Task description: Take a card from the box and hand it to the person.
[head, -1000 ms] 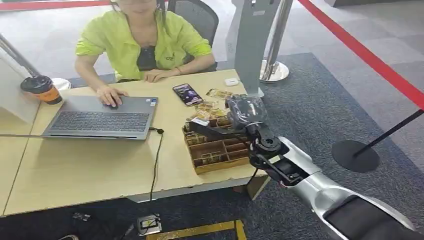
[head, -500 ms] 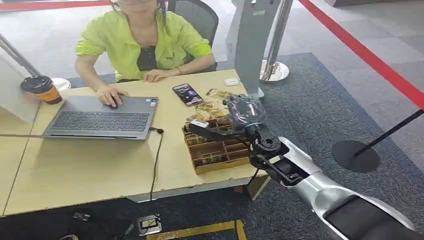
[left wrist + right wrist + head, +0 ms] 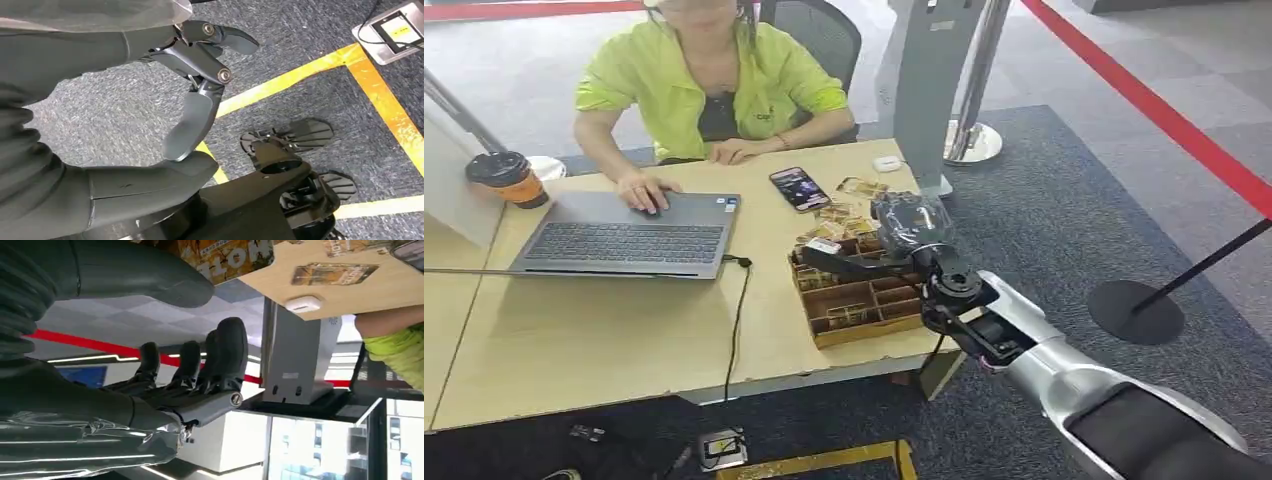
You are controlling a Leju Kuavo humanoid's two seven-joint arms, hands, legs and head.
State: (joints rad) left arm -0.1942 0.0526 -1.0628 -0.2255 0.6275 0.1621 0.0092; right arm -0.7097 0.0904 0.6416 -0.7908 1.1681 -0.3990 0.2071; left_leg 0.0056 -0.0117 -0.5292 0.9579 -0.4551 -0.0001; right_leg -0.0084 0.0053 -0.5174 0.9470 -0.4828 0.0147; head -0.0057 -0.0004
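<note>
The wooden card box [image 3: 856, 318] stands at the table's right front corner, with cards upright in its compartments. My right hand [image 3: 906, 232], wrapped in clear plastic, hovers over the box's far end, its thumb [image 3: 826, 262] reaching left above the compartments. In the right wrist view this hand's fingers [image 3: 202, 365] and thumb [image 3: 130, 277] stand apart with nothing between them, close to a printed card [image 3: 225, 257]. The person [image 3: 709, 85] in a yellow-green top sits across the table, one hand on the laptop. My left hand [image 3: 195, 100] hangs over the carpet, empty, fingers loosely bent.
Loose cards [image 3: 842, 214] lie just beyond the box, with a phone [image 3: 799, 188] and a small white case [image 3: 887, 163] farther back. A laptop [image 3: 624, 235] with its cable and a coffee cup [image 3: 507, 178] sit to the left. A grey stand [image 3: 932, 90] rises at the table's far right corner.
My right hand has edged slightly left and lower over the box's far end. The person and the things on the table have stayed put.
</note>
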